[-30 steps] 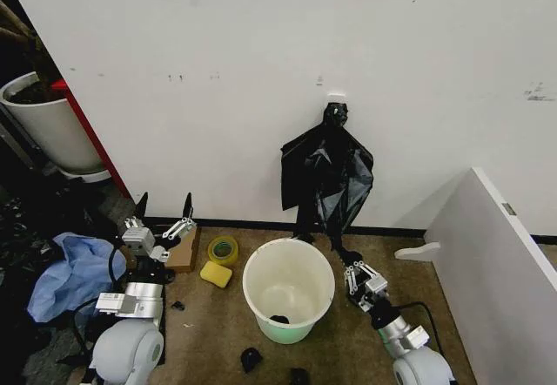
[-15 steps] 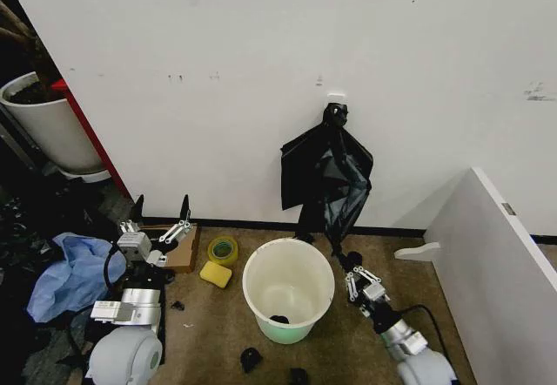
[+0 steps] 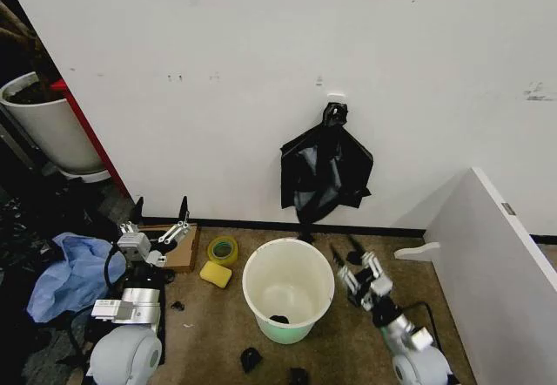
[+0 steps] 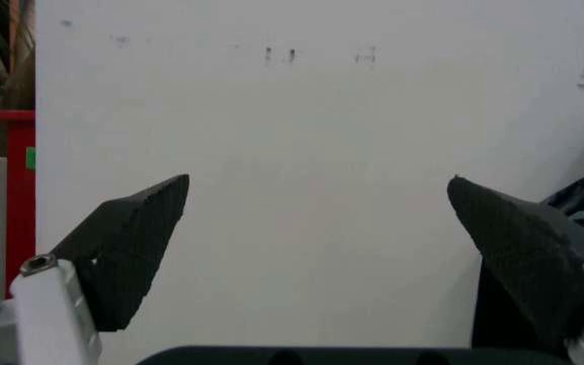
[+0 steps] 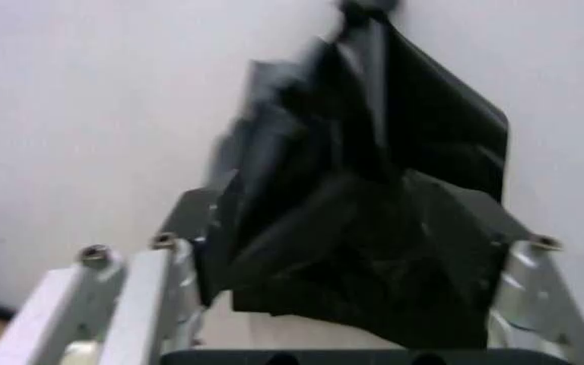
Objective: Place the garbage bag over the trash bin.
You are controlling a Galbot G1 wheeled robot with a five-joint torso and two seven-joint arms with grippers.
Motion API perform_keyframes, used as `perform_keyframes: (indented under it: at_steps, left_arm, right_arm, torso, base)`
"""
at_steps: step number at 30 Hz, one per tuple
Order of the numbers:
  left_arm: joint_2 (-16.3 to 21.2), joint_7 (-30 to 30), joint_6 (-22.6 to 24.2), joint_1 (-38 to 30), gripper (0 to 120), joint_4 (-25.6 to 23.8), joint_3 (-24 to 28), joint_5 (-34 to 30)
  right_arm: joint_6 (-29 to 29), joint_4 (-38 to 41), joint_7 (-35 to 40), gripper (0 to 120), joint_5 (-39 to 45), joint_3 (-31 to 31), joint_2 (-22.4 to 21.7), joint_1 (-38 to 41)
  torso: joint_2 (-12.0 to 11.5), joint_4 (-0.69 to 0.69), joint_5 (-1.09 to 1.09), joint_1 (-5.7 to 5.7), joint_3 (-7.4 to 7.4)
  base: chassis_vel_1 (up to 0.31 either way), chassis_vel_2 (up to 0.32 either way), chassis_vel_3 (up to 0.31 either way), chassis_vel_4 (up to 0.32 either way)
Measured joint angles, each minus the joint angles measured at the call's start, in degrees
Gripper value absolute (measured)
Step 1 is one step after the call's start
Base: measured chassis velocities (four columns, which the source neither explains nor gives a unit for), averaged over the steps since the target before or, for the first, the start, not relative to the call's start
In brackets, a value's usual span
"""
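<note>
On the white wall (image 3: 261, 97) hangs the bag (image 3: 325, 176) — thin, limp, slippery, best pinched at its lower hem — above the bin (image 3: 288, 287), both the left gripper (image 3: 157, 219) and the right gripper (image 3: 355, 259) open and empty.

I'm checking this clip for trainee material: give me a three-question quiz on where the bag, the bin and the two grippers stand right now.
1. True or false: the garbage bag already lines the trash bin.
2. The bag hangs from: A) a wall hook, B) the right gripper, C) the bin's rim.
3. Which gripper is nearer the bin, and is it open or shut?

Key
1. False: the bag hangs on the wall behind the bin.
2. A.
3. The right gripper, open, just right of the bin; the left gripper is open over the cardboard.
</note>
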Motion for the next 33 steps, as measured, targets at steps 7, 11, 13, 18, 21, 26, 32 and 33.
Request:
perform_keyframes:
  at_steps: [7, 11, 13, 18, 21, 26, 32, 33]
  left_arm:
    - [0.75, -0.26, 0.15, -0.05, 100, -0.48, -0.12, -0.85]
    - [1.45, -0.55, 0.19, -0.25, 100, -0.15, -0.17, -1.31]
    - [2.06, -0.6, 0.23, -0.73, 100, 0.5, 0.02, -1.56]
    - [2.63, -0.63, 0.27, -1.7, 100, 1.83, 0.59, -1.97]
    - [2.64, -0.66, 0.28, -2.25, 100, 2.95, 0.78, -2.09]
    - [2.61, -0.7, 0.26, -2.69, 100, 3.6, 0.78, -2.22]
    - [2.28, -0.71, 0.27, -3.23, 100, 4.39, 0.99, -2.25]
    - [2.28, -0.71, 0.27, -3.23, 100, 4.39, 0.99, -2.25]
  right_arm:
    - [-6.43, 1.7, 4.07, 88, -1.08, -3.45, 3.81, 3.27]
    - [-8.9, 2.24, 5.51, 86, -4.72, -4.47, 5.73, 4.42]
    - [-10.55, 2.75, 6.35, 81, -6.98, -4.97, 6.68, 4.56]
    - [-15.53, 2.11, 11.12, 80, -11.88, -5.85, 8.49, 6.4]
    - [-24.63, 2.4, 22.21, 80, -15.61, -8.62, 10.43, 9.02]
    - [-29.2, 1.37, 27.19, 79, -16.15, -10.46, 12.11, 11.5]
    - [-29.21, 1.1, 27.05, 79, -13.61, -11.52, 12.68, 12.62]
    - [-29.21, 1.1, 27.05, 79, -13.61, -11.52, 12.68, 12.62]
  torso:
    - [0.0, -0.01, -0.02, 0.0, 0.0]
    - [0.0, 0.01, -0.01, 0.01, 0.0]
    - [0.0, -0.01, -0.03, 0.01, 0.0]
    - [0.0, 0.0, -0.02, 0.01, 0.0]
    - [0.0, -0.01, -0.01, 0.01, 0.0]
    - [0.0, 0.0, -0.01, 0.01, 0.01]
    - [0.0, 0.0, -0.01, 0.01, 0.0]
    - [0.0, 0.0, -0.01, 0.01, 0.0]
  base:
    - [0.0, 0.0, 0.0, 0.0]
    - [0.0, 0.0, 0.0, 0.0]
    - [0.0, 0.0, 0.0, 0.0]
    - [0.0, 0.0, 0.0, 0.0]
    - [0.0, 0.0, 0.0, 0.0]
    - [0.0, 0.0, 0.0, 0.0]
    - [0.0, 0.0, 0.0, 0.0]
    - [0.0, 0.0, 0.0, 0.0]
